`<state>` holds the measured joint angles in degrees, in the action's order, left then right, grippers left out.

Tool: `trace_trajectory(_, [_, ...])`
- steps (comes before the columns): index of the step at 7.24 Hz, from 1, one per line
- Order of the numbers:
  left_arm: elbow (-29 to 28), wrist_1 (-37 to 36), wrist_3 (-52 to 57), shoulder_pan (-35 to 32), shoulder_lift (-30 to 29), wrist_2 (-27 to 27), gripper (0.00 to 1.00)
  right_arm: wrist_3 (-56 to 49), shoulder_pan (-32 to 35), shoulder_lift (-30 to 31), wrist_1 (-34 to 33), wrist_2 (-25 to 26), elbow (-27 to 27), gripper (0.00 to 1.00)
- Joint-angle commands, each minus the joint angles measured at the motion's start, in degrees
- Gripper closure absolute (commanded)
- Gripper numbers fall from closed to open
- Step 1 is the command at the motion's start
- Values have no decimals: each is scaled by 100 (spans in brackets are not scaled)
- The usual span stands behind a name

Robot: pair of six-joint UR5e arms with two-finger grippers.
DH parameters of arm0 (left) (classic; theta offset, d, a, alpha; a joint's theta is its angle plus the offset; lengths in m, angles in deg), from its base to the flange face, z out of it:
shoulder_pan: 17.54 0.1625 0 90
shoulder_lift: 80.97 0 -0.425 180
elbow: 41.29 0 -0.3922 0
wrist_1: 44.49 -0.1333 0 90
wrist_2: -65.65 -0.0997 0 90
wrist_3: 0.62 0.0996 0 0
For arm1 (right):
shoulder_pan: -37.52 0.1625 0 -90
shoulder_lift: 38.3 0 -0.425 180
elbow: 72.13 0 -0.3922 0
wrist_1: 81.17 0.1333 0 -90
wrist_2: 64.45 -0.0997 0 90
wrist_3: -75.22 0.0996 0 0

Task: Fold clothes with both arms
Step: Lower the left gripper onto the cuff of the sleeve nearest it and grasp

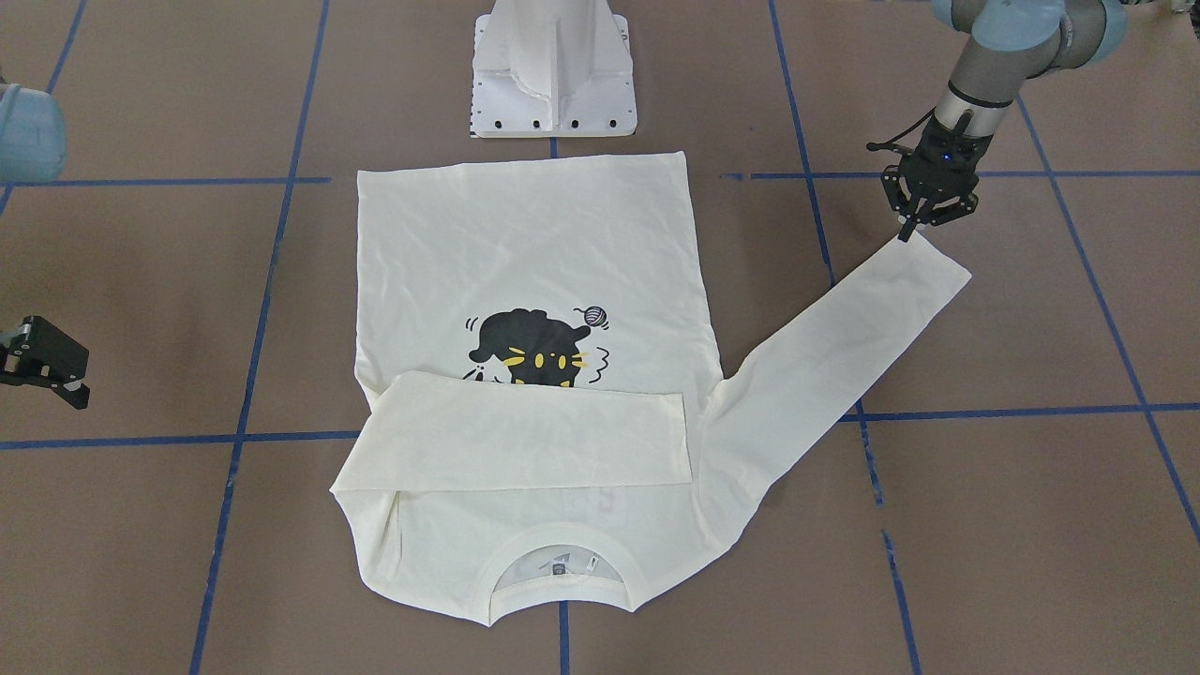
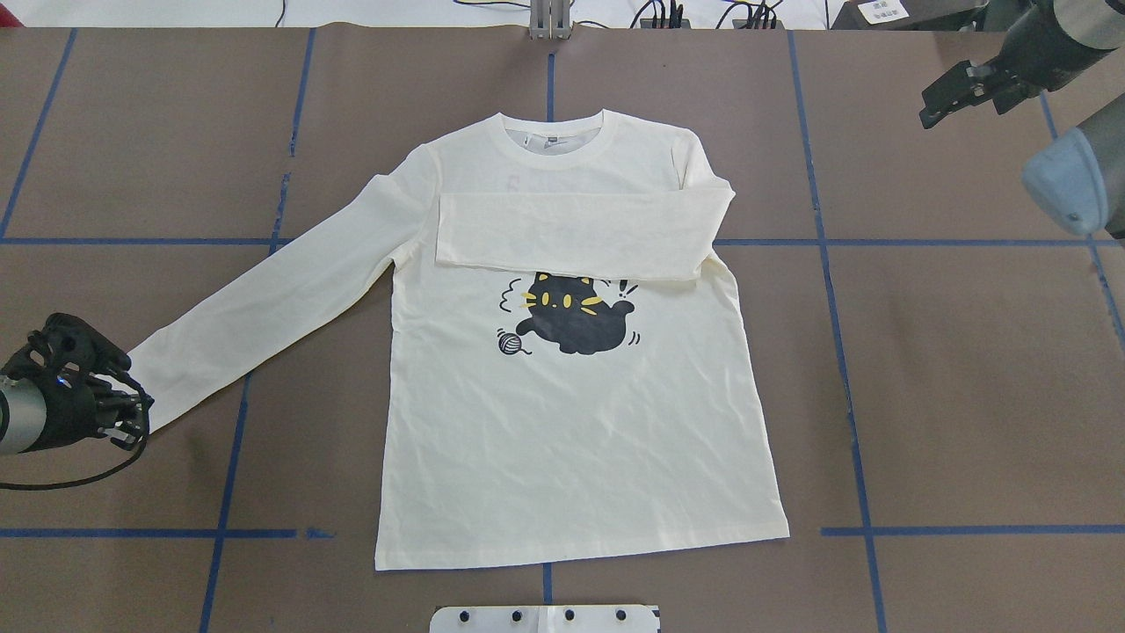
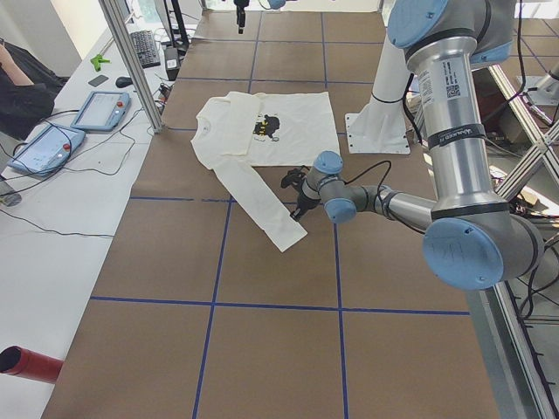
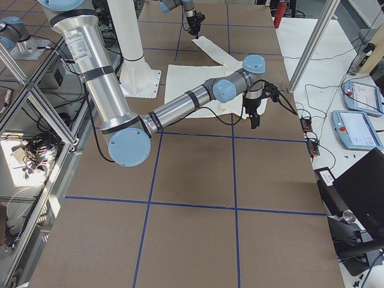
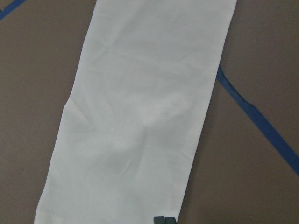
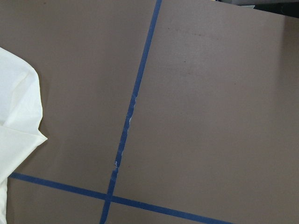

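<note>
**Left gripper at the cuff, right gripper held clear**

The left gripper [image 1: 914, 229] points down with its fingertips drawn towards a point on the corner of the cuff [image 1: 937, 262]. Whether they pinch the cloth I cannot tell. Its wrist camera shows only a dark tip at the cuff's hem, with the cloth lying flat. The right gripper [image 1: 80, 380] has its jaws apart and nothing between them. It hangs above bare table [image 2: 967, 369].

Read from the overhead view with the robot at 6 o'clock, the cream T-shirt [image 2: 571, 440] lies face up in the middle. Its collar [image 2: 550, 146] is at 12 and its hem at 6. The outstretched sleeve [image 2: 264, 303] runs out towards 8 o'clock and ends at the left gripper, near the picture's left edge. The folded sleeve [image 2: 571, 233] lies flat across the chest, from 3 towards 9. It covers the top edge of the black cat print [image 2: 576, 321], and a yarn ball [image 2: 508, 343] sits at the cat's 8 o'clock.

The right gripper is well apart from the shirt, up at 2 o'clock. Blue tape lines [image 2: 967, 242] cross the brown table. The white pedestal [image 1: 553, 70] stands at 6 o'clock, just beyond the hem.
</note>
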<state>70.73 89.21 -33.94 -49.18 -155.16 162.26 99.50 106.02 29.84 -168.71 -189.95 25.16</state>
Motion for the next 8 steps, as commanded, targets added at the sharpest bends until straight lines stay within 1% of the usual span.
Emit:
trace_trajectory(1, [-266,-2,1,-149,-113,-19,36,7,5,6,0,0,0,0])
trace_trajectory(2, [-555,51,10,-141,-157,-19,14,7,-4,15,0,0,0,0])
trace_trajectory(3, [-654,69,10,-149,-175,7,14,7,-4,15,0,0,0,0])
trace_trajectory(8, [-576,113,27,-149,-43,16,15,7,-4,252,0,0,237,0])
